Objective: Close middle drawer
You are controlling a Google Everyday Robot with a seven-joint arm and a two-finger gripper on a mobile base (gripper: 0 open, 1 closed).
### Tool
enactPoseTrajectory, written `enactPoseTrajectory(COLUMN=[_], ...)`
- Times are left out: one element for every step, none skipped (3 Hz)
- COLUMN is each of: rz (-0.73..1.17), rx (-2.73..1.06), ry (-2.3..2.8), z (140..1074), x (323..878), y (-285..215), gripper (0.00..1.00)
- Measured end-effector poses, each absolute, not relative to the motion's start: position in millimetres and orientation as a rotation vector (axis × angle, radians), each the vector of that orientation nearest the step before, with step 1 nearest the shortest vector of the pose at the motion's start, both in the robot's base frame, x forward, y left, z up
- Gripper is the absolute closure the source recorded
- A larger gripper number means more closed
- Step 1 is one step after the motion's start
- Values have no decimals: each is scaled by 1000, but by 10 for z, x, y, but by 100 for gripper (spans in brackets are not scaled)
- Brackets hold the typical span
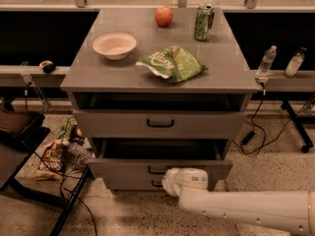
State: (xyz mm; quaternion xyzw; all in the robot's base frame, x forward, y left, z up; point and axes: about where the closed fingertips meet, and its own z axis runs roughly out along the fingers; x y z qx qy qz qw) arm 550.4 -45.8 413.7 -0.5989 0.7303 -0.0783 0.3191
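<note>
The middle drawer (123,168) is a grey metal box, pulled partly out of the grey cabinet (98,82). Its small black loop handle (157,170) sits at the centre of the flat front. My gripper (172,180) is at the end of the white arm that comes in from the lower right. It is right against the drawer front, just right of the handle. The white wrist hides the contact itself. The drawer above, with a wider black handle (160,123), is nearly shut. A shorter drawer front (128,184) shows below.
On the cabinet top are a white bowl (114,45), a green chip bag (172,63), a red apple (164,16) and a green can (204,21). Snack packets and cables (59,151) lie on the floor at left. Two water bottles (266,60) stand at right.
</note>
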Motion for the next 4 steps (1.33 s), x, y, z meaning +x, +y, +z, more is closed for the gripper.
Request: enactPoseTrajectory(rz=[-208,-208,-208,-208], rx=[-1572,-1572,-1572,-1572], ry=[1919,1919,1919,1919], z=[4147,4147,4147,4147], x=[5527,5527,5527,5527], y=[-452,-452,-452,-452], gripper=[81,58,34,11])
